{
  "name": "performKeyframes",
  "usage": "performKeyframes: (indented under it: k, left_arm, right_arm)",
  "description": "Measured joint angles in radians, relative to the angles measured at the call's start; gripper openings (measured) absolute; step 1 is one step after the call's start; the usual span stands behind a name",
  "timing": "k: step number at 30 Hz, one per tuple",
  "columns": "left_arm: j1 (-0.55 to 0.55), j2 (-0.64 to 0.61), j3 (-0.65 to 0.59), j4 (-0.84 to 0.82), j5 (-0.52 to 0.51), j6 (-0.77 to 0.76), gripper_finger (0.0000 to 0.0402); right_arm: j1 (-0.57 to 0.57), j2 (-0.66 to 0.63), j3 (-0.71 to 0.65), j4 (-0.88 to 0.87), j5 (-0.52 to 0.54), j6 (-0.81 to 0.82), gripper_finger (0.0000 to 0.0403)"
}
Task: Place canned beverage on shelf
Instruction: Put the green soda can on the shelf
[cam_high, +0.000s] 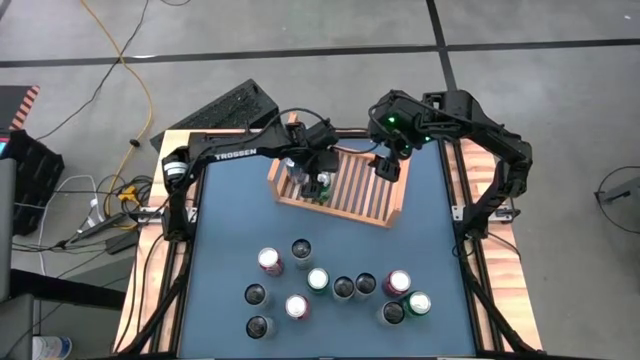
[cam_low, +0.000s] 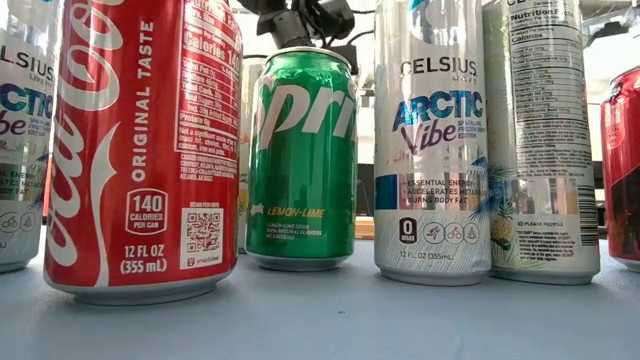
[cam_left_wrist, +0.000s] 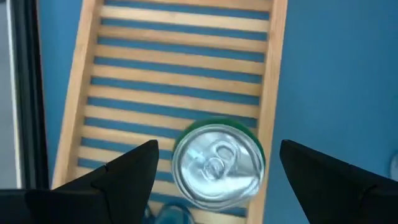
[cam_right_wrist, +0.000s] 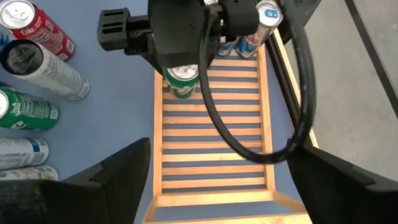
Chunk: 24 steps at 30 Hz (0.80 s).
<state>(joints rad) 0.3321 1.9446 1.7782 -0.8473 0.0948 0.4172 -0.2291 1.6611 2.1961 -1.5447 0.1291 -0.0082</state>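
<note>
listing, left to right on the blue table top (cam_high: 225, 220): left gripper (cam_high: 318, 172), hanging over the left end of the shelf (cam_high: 345, 195), fingers spread wide on either side of a green can (cam_left_wrist: 217, 163) that stands upright on the slats close to one side board; whether the fingers touch it cannot be told. two more cans (cam_right_wrist: 252, 28), blue and white, upright at that same end of the shelf. remaining slats bare. right gripper (cam_high: 388, 165), above the shelf's right part, fingers wide apart, holding nothing. loose cans (cam_high: 335, 290) grouped on the table nearer the front edge, well apart from the shelf, among them a red cola can (cam_low: 140, 150) and a green lemon-lime can (cam_low: 300, 160).
</note>
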Motion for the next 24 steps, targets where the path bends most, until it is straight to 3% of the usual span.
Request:
performKeyframes:
  k: [24]
  left_arm:
    - [-0.026,0.04,0.002,-0.014,-0.062,-0.087,0.0323]
  right_arm:
    - [0.027,-0.001,0.0,-0.023,0.0,-0.009,0.0359]
